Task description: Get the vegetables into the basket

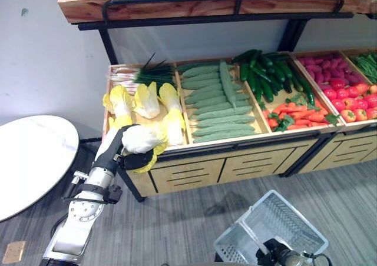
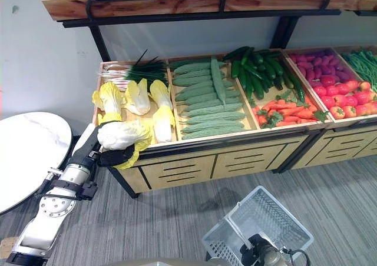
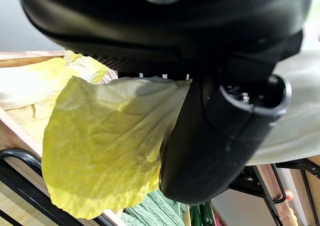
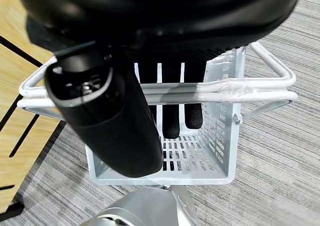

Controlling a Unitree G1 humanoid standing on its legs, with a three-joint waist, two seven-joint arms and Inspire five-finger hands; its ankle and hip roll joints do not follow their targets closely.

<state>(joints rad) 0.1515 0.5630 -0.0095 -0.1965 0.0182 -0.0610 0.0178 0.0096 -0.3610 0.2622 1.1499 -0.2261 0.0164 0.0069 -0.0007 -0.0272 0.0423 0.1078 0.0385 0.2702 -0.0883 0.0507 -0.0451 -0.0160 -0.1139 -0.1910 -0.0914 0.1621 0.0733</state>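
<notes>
A pale yellow-white cabbage hangs at the front left corner of the wooden stand, and my left hand is shut on it from below. In the left wrist view its yellow leaf is pressed by the thumb. More cabbages lie in the stand's left bin. A pale grey plastic basket hangs low over the floor at the lower right. My right hand is curled round the basket's handle; the basket holds nothing.
The stand's other bins hold scallions, bumpy green gourds, cucumbers, carrots and tomatoes. An upper shelf of fruit overhangs it. A round white table stands at the left.
</notes>
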